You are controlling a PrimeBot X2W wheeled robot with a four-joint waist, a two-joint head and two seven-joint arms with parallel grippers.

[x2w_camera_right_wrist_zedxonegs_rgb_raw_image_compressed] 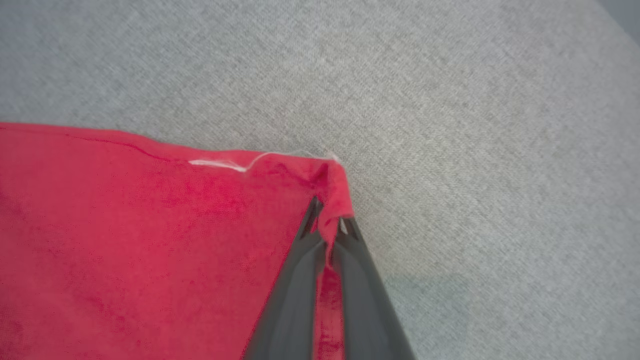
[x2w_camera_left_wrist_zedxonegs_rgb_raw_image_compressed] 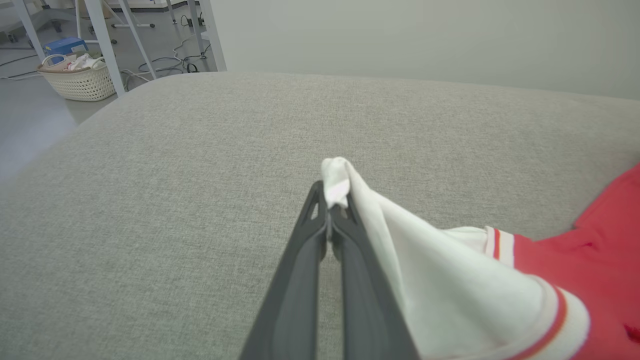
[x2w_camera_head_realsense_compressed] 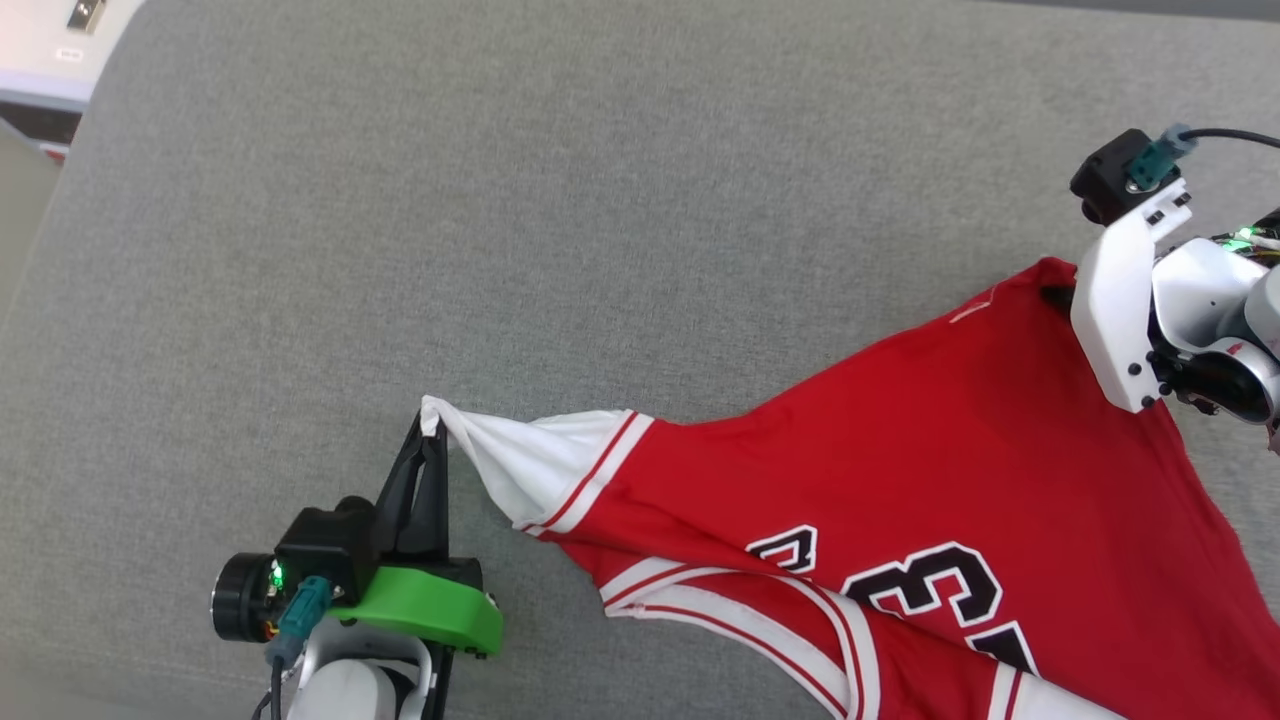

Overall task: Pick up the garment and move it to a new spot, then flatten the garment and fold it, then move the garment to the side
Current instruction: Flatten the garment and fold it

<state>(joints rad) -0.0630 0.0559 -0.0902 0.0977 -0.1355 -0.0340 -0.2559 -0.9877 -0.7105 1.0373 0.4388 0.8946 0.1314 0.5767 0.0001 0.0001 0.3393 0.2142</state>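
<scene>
Grey woven upholstery (x2w_camera_head_realsense_compressed: 500,200) covered the broad cushioned surface, which ran back with a rounded edge to a plain pale wall (x2w_camera_left_wrist_zedxonegs_rgb_raw_image_compressed: 425,35). Beyond its far left corner, the left wrist view showed a smooth grey floor (x2w_camera_left_wrist_zedxonegs_rgb_raw_image_compressed: 30,115), slanted metal legs (x2w_camera_left_wrist_zedxonegs_rgb_raw_image_compressed: 102,45), loose cables (x2w_camera_left_wrist_zedxonegs_rgb_raw_image_compressed: 165,62), a pale wicker basket (x2w_camera_left_wrist_zedxonegs_rgb_raw_image_compressed: 80,80) holding some cloth, and a blue box (x2w_camera_left_wrist_zedxonegs_rgb_raw_image_compressed: 65,46) behind it.

A red shirt (x2w_camera_head_realsense_compressed: 900,450) lay on the right half of the surface, stretched between the two arms and running off the lower right of the head view. Its print was black with a white outline: a "3" could be read, the digit beside it was partly lost in a fold, and further lettering was cut off by the fold. No brand tag could be made out. White sleeves carried red-and-white striped trim.

The left gripper (x2w_camera_head_realsense_compressed: 432,425) was pressed together on the tip of a white sleeve, which was drawn to a point away from the body of the shirt. The right gripper (x2w_camera_right_wrist_zedxonegs_rgb_raw_image_compressed: 327,222) pinched a red hem corner, where a loose white thread (x2w_camera_right_wrist_zedxonegs_rgb_raw_image_compressed: 220,165) lay along the edge.
</scene>
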